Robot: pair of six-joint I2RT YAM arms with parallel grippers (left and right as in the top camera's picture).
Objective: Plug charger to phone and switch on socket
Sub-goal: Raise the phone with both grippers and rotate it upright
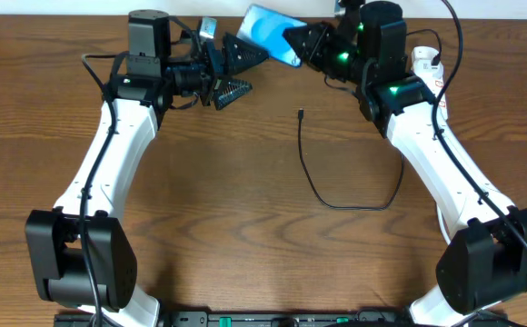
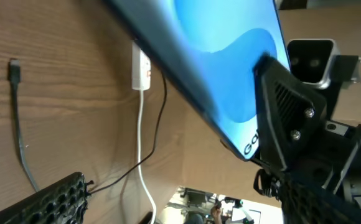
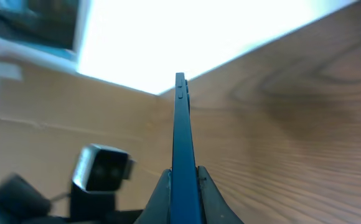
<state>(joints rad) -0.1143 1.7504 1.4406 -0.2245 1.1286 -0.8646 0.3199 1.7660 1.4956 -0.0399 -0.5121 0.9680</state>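
Left pincer: wide open, empty, just beside the phone. Right pincer: clamps the phone by its flat faces, tilted, clear of the tabletop, probably to hand it to the left pincer. Charger: slack on the wood, tip free. Socket: far right, switch state unreadable.

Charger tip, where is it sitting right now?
Overhead view: the charger tip lies loose on the table, mid-scene, nearer the robot's base than the phone held in the right claw.
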